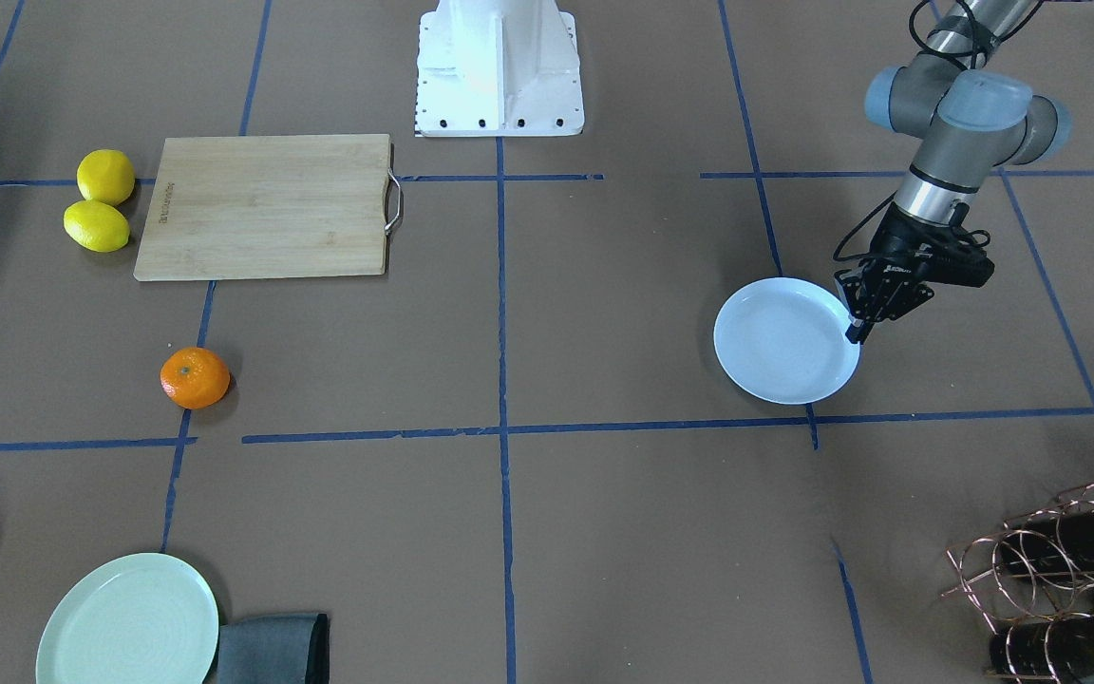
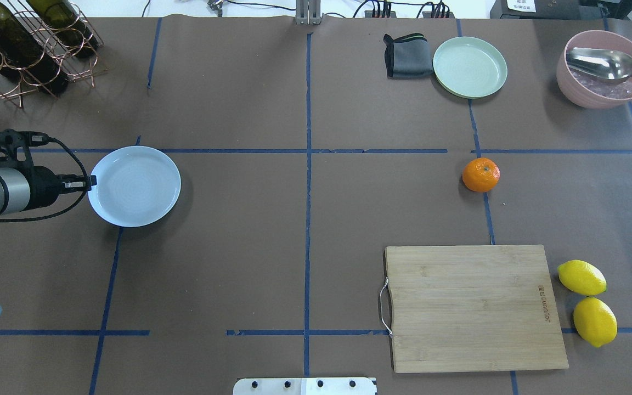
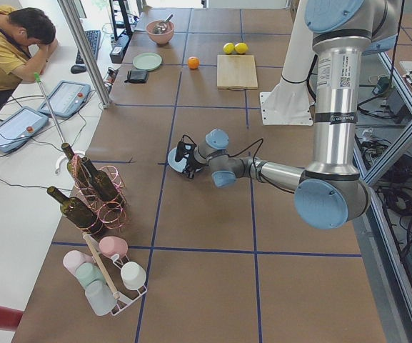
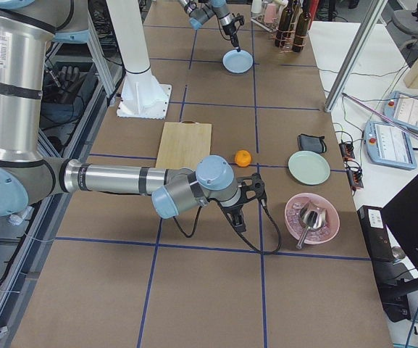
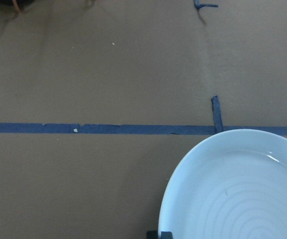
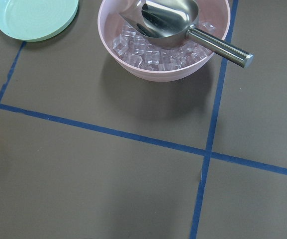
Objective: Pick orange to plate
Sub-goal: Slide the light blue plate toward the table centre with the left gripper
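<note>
while gripped at its rim, plate [image 2: 134, 186] well apart from orange [image 2: 480, 174]

when counted: one orange, two lemons [image 2: 581, 277], two plates, one wooden board [image 2: 475, 307], one pink bowl [image 2: 568, 88] of ice holding one metal scoop [image 2: 604, 63], one grey cloth [image 2: 404, 55], one rack of bottles [image 2: 14, 60]. left pincer [image 2: 91, 180] closed on the bluish-white plate's rim, on the side away from the orange. right pincer [image 4: 238, 222] over the table's right end, apart from the orange; open. orange on the right half, touching nothing, between wooden board and pale green plate [image 2: 469, 66]. brown table [image 2: 239, 247] gridded with blue tape, wide bare middle between orange and plate.
</note>
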Available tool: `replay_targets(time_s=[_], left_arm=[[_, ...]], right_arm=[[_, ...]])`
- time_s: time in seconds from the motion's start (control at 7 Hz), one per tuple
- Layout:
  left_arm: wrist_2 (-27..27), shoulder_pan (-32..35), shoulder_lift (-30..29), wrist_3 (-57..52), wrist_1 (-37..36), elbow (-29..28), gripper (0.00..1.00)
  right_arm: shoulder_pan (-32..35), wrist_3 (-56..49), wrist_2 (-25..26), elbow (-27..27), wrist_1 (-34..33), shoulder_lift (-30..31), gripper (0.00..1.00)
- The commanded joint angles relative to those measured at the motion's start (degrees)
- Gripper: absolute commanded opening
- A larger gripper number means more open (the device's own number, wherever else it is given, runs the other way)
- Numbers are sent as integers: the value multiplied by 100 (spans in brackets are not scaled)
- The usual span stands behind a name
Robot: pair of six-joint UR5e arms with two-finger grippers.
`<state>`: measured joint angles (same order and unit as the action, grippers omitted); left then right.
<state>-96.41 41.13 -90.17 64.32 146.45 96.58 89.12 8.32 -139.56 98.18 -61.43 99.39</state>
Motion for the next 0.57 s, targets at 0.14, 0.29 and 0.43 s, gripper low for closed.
replay_targets(time_s=[0.14,0.29,0.43], left_arm=[[228,-8,-1530,124,-647,-58,0],[255,-183,-2443,846,-1454,-435,0],[385,-567,-2844,1419,-1627,-699,0]], right_arm=[[0,3,-1,17,0,2,100],[0,-5,-1,17,0,2,100],[0,-5,-1,17,0,2,100]])
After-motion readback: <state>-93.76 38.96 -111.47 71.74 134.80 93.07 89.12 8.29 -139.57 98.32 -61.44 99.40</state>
